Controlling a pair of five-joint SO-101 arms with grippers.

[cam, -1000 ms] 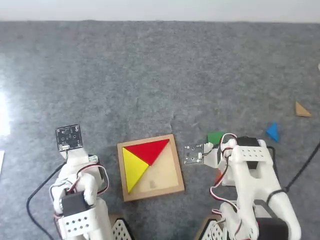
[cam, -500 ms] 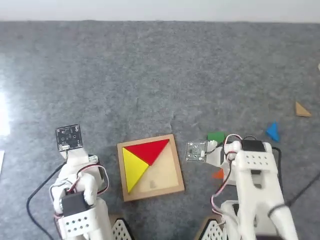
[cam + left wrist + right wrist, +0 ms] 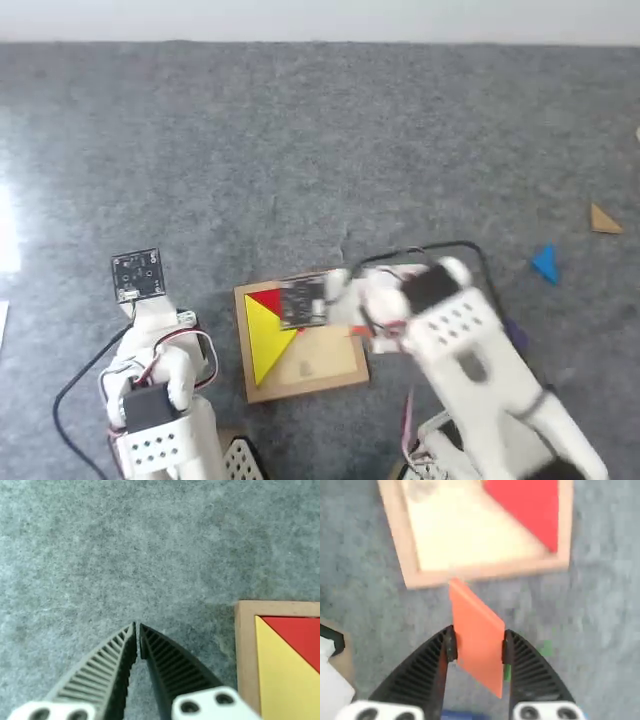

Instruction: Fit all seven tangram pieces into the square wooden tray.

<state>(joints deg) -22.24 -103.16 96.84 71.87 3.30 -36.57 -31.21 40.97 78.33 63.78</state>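
The square wooden tray [image 3: 318,358] lies at the table's front, holding a yellow triangle [image 3: 265,335] and a red triangle [image 3: 264,299] that the right arm partly covers. My right gripper [image 3: 477,632] is shut on an orange piece [image 3: 476,647], held just outside the tray's rim [image 3: 485,573], beside the tray's empty part. In the high view the orange piece [image 3: 358,331] shows at the tray's right edge. My left gripper [image 3: 137,626] is shut and holds nothing, low over the carpet left of the tray's corner [image 3: 243,645].
A blue triangle [image 3: 544,263] and a tan triangle [image 3: 603,219] lie far right on the grey carpet. A purple piece [image 3: 515,333] peeks out beside the right arm. A green piece [image 3: 545,648] lies under the right gripper. The left arm [image 3: 150,375] stands front left.
The right arm has swung left from beside the tray to over its right edge, carrying the orange piece. The green piece is now covered in the high view. The left arm is unmoved.
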